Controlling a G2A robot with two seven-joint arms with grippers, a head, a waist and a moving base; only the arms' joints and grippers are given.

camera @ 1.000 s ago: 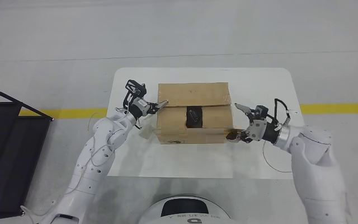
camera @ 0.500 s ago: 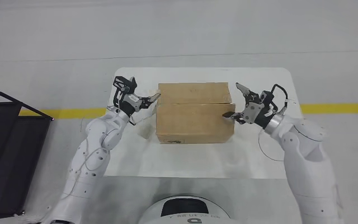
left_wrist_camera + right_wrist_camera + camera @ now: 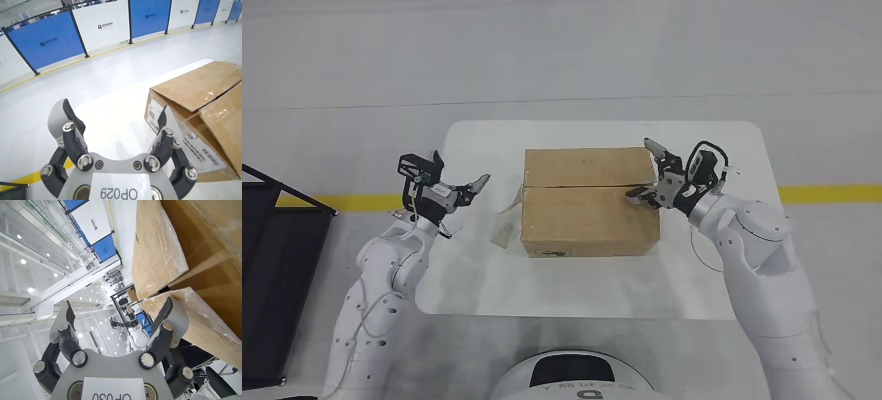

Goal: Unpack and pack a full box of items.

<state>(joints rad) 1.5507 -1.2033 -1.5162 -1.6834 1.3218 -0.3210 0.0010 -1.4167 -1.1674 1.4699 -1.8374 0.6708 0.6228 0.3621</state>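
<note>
Cardboard box, flaps folded down, glossy tape, white labels on one end. Left gripper, right gripper: jaws spread, empty.

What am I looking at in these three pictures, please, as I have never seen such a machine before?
This is a two-armed robot working at a white rectangular table. The top picture looks down from a camera above its arms; the other two come from cameras on its wrists, each showing that arm's own two-fingered claw. On the table sits a brown cardboard box with its top flaps folded down. The left gripper is open, apart from the box's end. The right gripper is open too, at the opposite end, one finger close by a flap's edge. Neither holds anything.
</note>
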